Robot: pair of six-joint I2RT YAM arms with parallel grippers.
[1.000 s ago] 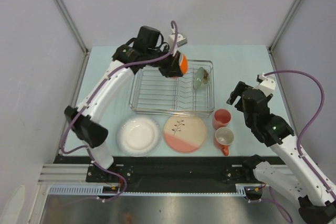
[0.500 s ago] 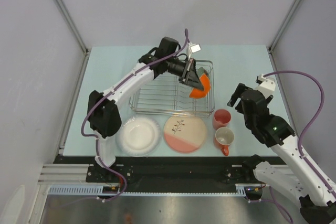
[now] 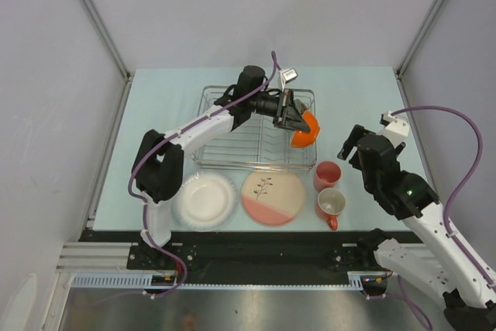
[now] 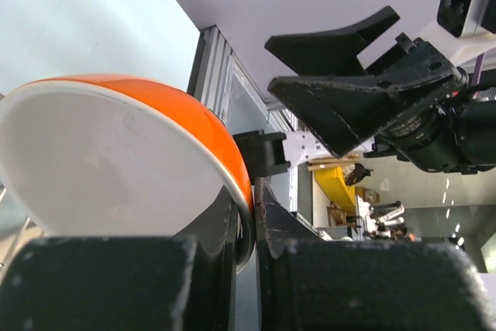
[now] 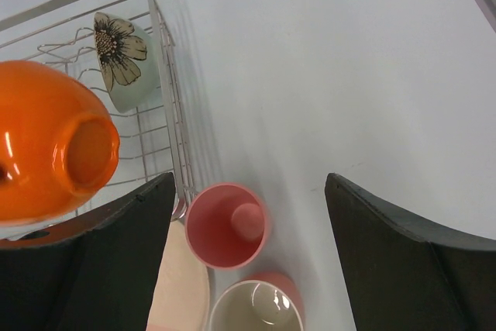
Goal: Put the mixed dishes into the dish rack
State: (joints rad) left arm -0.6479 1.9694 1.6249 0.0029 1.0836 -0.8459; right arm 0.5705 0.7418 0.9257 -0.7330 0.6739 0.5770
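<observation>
while clamped on orange bowl [image 3: 307,129] rim, left gripper [image 3: 297,118] over dish rack [image 3: 203,126] right end | bowl tilted, beside flowered bowl [image 5: 124,60] | lower slowly, slot rim between prongs [image 3: 270,143], steer clear of flowered bowl, release once seated | right gripper [image 3: 353,145] spread, empty, near pink cup [image 3: 327,174]

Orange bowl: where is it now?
In the top view, the orange bowl is clamped in the left gripper at the right end of the dish rack, beyond the pink cup.
</observation>
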